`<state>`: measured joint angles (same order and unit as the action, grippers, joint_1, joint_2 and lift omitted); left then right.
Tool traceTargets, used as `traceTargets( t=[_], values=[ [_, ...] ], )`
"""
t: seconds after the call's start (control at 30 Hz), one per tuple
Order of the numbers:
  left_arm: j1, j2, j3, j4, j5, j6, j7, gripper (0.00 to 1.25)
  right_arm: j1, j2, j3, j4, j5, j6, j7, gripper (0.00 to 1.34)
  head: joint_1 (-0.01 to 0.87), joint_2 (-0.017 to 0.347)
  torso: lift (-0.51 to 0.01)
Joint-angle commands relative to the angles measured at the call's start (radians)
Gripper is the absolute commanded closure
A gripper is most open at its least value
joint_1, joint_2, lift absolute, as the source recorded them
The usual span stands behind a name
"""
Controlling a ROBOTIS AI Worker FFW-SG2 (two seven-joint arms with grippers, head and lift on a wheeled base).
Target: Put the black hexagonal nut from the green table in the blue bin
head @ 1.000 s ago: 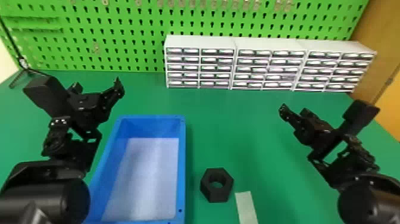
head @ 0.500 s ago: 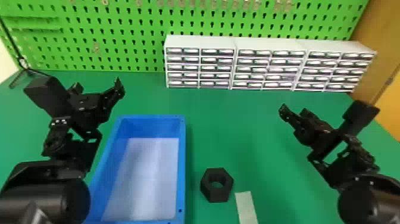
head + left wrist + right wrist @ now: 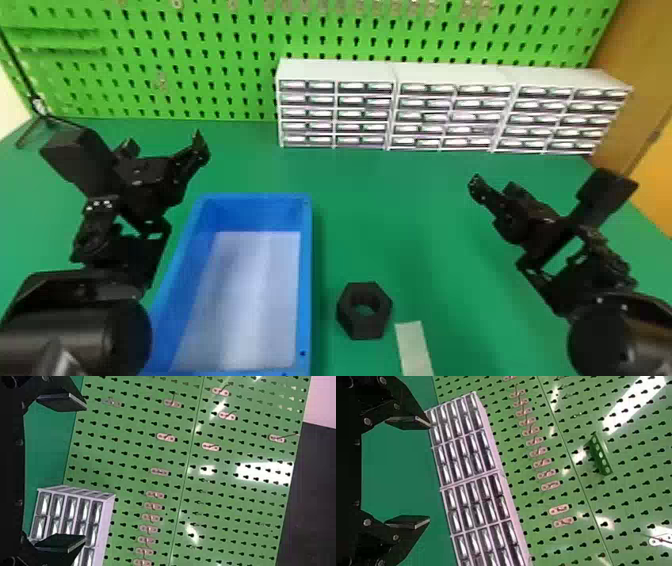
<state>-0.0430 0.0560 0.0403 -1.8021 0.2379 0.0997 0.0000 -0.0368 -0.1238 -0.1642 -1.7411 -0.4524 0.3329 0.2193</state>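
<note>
The black hexagonal nut [image 3: 364, 310] lies flat on the green table [image 3: 400, 215], just right of the blue bin [image 3: 306, 280], not touching it. The bin holds nothing on its pale floor. My left gripper [image 3: 165, 142] is above the table at the bin's far left corner; in the left wrist view the left gripper [image 3: 85, 473] has its fingers wide apart with nothing between them. Out to the right, beyond and well clear of the nut, is my right gripper [image 3: 492, 187]. The right wrist view shows the right gripper [image 3: 430, 473] open and holding nothing.
White drawer cabinets [image 3: 450, 75] stand at the table's back, against a green pegboard [image 3: 225, 60]. A pale strip [image 3: 414, 347] lies on the table near the front, right beside the nut. A thin black stand [image 3: 37, 106] is at the back left.
</note>
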Motion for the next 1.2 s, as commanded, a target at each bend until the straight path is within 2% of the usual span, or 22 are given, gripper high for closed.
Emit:
traceTargets(
  t=[0.0,0.27,0.47,0.6,0.93,1.17],
  values=[
    [0.0,0.001,0.001,0.0,0.001,0.0,0.0,0.12,0.0,0.001,0.0,0.0,0.0,0.0,0.0,0.43,0.692,0.008,-0.097],
    [0.0,0.001,0.003,0.0,0.001,0.0,0.0,0.12,0.003,0.0,0.003,-0.011,-0.011,0.02,0.0,0.43,0.692,0.008,-0.097],
    [0.0,-0.001,0.004,0.0,0.0,0.0,0.0,0.12,0.015,0.0,0.017,-0.055,-0.003,0.091,0.0,0.43,0.692,0.008,-0.097],
    [0.0,0.001,0.006,0.0,0.001,0.0,0.0,0.12,0.029,0.004,0.028,-0.094,0.032,0.135,0.0,0.43,0.692,0.008,-0.097],
    [0.003,0.001,0.01,0.0,0.001,0.0,0.0,0.12,0.094,0.052,0.006,-0.213,0.13,0.279,0.0,0.43,0.692,0.008,-0.097],
    [0.009,0.001,0.018,-0.002,0.001,-0.002,0.0,0.12,0.153,0.076,-0.003,-0.265,0.141,0.337,0.0,0.43,0.692,0.008,-0.097]
  ],
)
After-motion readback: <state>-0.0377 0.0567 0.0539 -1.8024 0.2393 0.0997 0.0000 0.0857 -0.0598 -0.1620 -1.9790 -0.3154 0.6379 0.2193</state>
